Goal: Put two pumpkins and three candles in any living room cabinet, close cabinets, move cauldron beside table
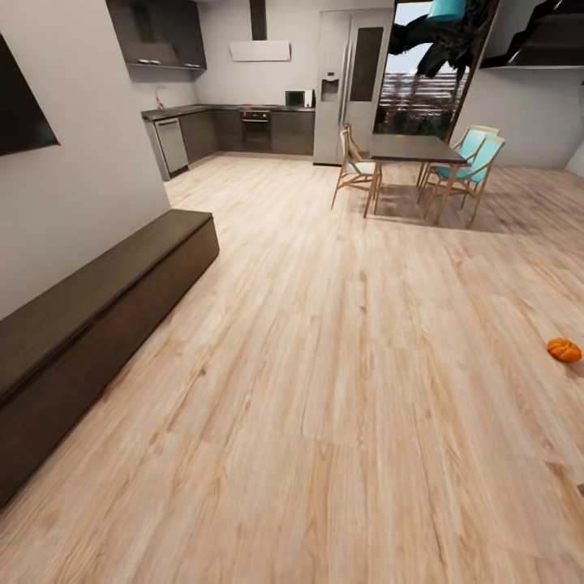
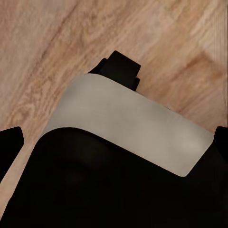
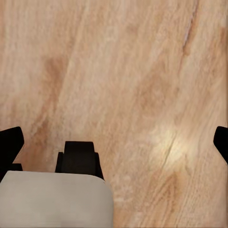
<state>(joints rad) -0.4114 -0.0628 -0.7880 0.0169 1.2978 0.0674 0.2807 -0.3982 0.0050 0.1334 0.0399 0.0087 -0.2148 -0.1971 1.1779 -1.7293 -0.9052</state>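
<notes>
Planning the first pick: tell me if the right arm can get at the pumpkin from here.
Probably not yet. The pumpkin lies on open floor well off to the right, and the right wrist view looks at bare boards. Nothing blocks the way; the base likely has to drive closer first.

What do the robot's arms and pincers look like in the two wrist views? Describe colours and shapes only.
In the left wrist view, matte black fingertips sit at the frame's edges, beside a large rounded black body banded by a pale grey curved panel. In the right wrist view, black fingertips again sit at the edges, with a blocky black part above a light grey rounded panel. No cables or markings are visible.
</notes>
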